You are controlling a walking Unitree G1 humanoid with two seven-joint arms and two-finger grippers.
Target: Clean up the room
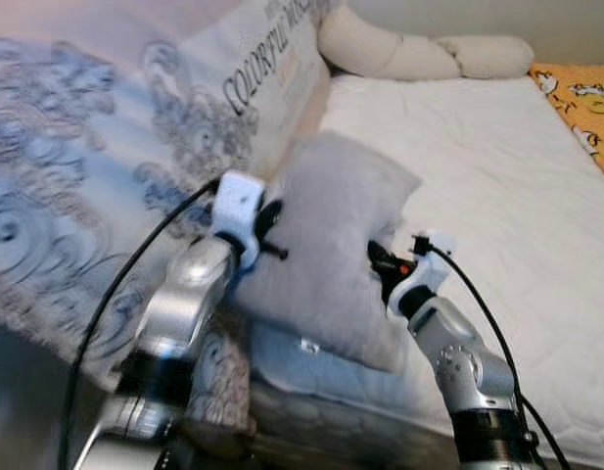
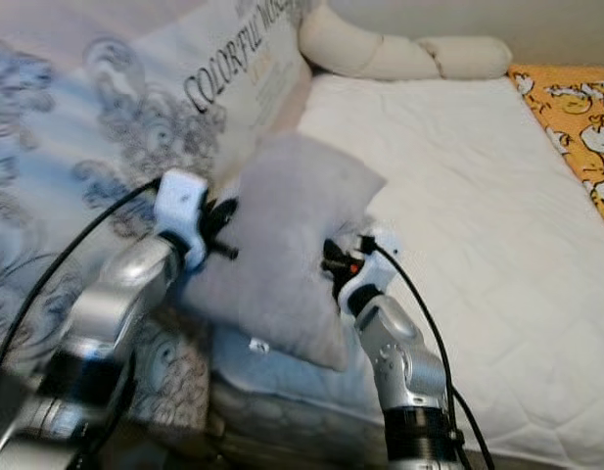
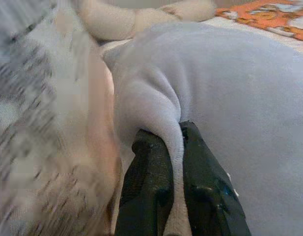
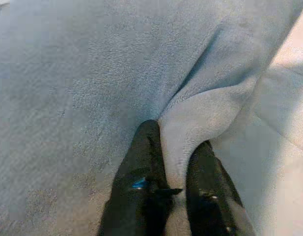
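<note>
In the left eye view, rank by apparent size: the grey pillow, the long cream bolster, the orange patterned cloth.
1. Grey pillow, pinched by both grippers, nearest the camera.
2. Cream bolster.
3. Orange cloth, cut off by the frame edge, so its rank is unsure.

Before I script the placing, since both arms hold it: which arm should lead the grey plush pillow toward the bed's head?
Probably left: the left gripper pinches the grey plush pillow beside the patterned duvet, while the right gripper grips its outer edge.
</note>
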